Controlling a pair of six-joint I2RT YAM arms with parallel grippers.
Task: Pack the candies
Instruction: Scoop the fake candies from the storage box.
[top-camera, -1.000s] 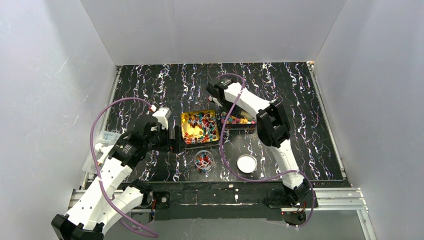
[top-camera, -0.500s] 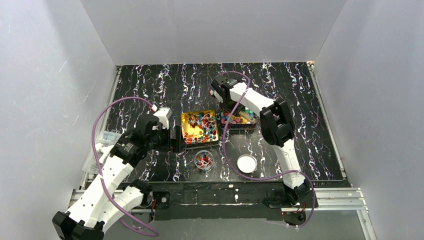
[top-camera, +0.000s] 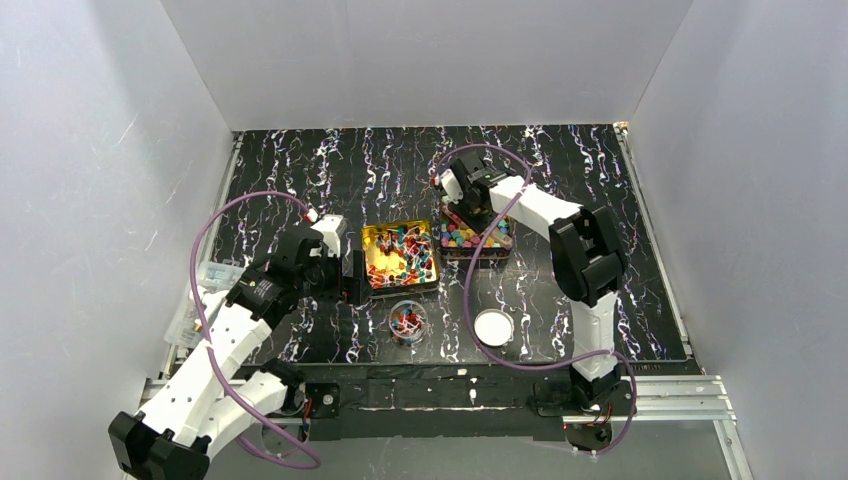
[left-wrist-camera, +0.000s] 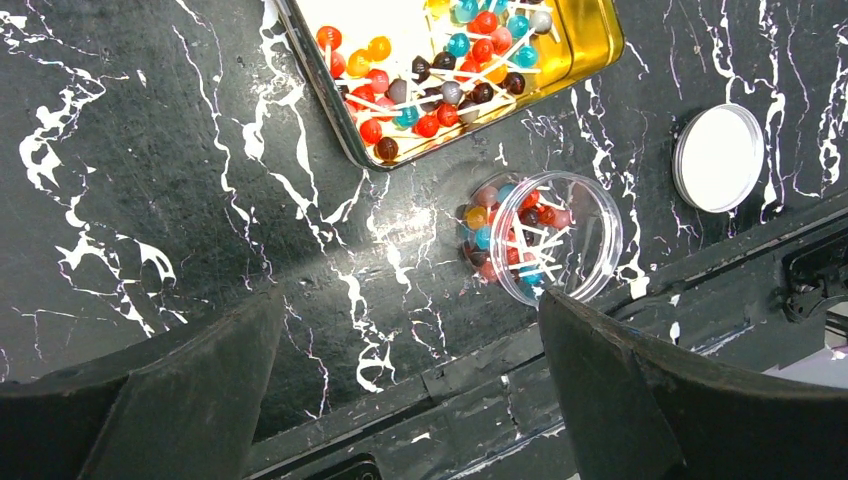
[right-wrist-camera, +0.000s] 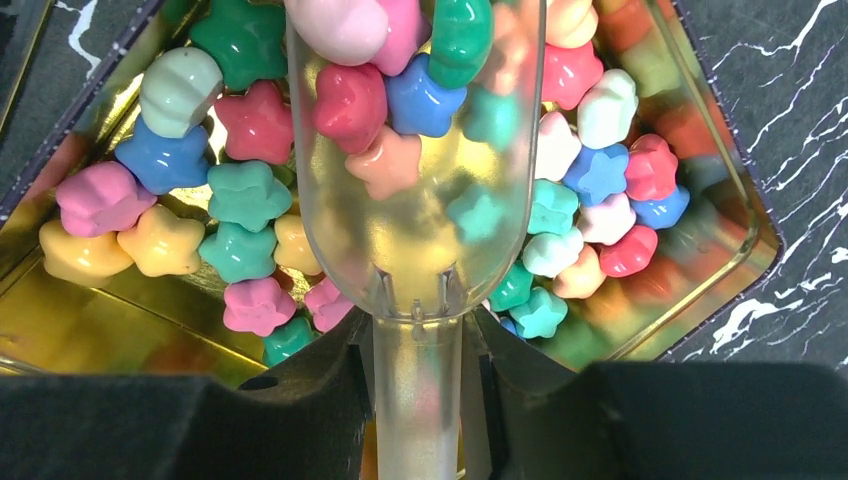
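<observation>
Your black, white-veined counter (top-camera: 300, 170) carries everything. Your left end effector (left-wrist-camera: 400, 400) hangs over the counter's near part with its jaws spread wide and nothing between them. It sits just left of the first square gold tin (left-wrist-camera: 590, 40).

Your right end effector (right-wrist-camera: 418, 400) sits over the second square gold tin (right-wrist-camera: 745, 215), which stands just beside the first, on its right. Its fingers are clamped on the handle of a clear plastic scoop (right-wrist-camera: 415, 250), and the scoop's bowl reaches out low over that tin's contents.

Nearer the arm bases, a clear round plastic jar (left-wrist-camera: 590, 240) stands uncovered. A white round lid (left-wrist-camera: 715, 157) lies flat on the counter, apart from the jar, to its right.

The star-shaped pastel candies (right-wrist-camera: 240, 190), in pink, green, blue, yellow and white, crowd the second tin, and several rest in the scoop's bowl. The ball lollipops on white sticks (left-wrist-camera: 440, 70) lie in the first tin, with a smaller lot in the jar.
</observation>
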